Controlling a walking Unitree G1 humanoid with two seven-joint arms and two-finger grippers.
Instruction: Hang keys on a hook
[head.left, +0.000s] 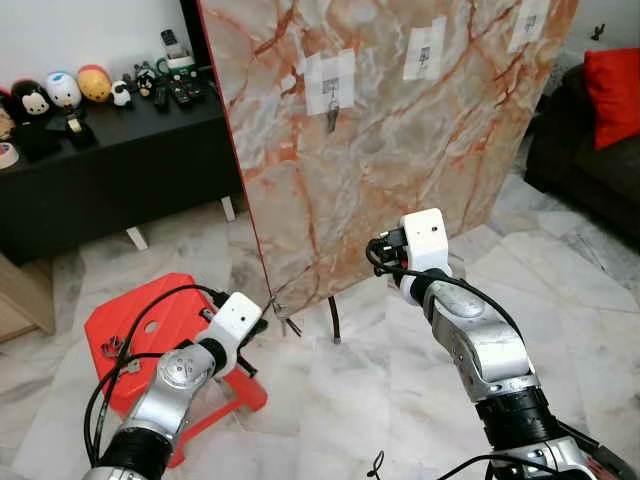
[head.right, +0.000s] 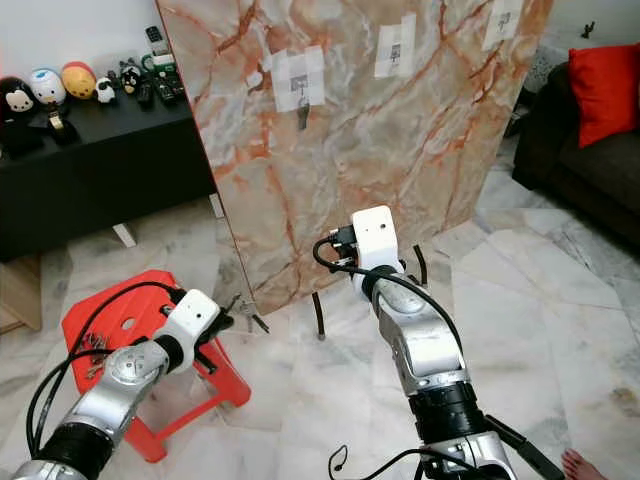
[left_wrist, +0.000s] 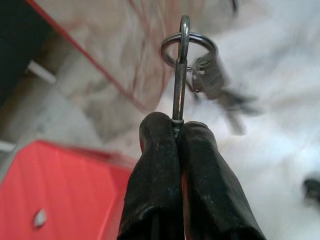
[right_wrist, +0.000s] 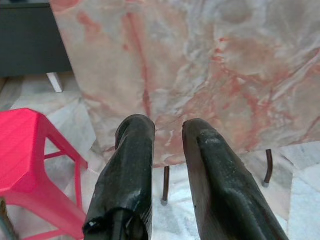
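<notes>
The left gripper reached low over the red stool, pinching the keys tight. The right gripper was raised toward the marble board, fingers slightly apart, holding nothing.

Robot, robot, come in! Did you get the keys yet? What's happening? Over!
Left gripper shut on the keys, low beside red stool. Right gripper open, empty, facing marble board. Hook higher up, already holding something.

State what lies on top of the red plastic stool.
A small bunch of keys lies on the red plastic stool. The left arm and its cables cover the seat's nearer part, so anything there is hidden.
</notes>
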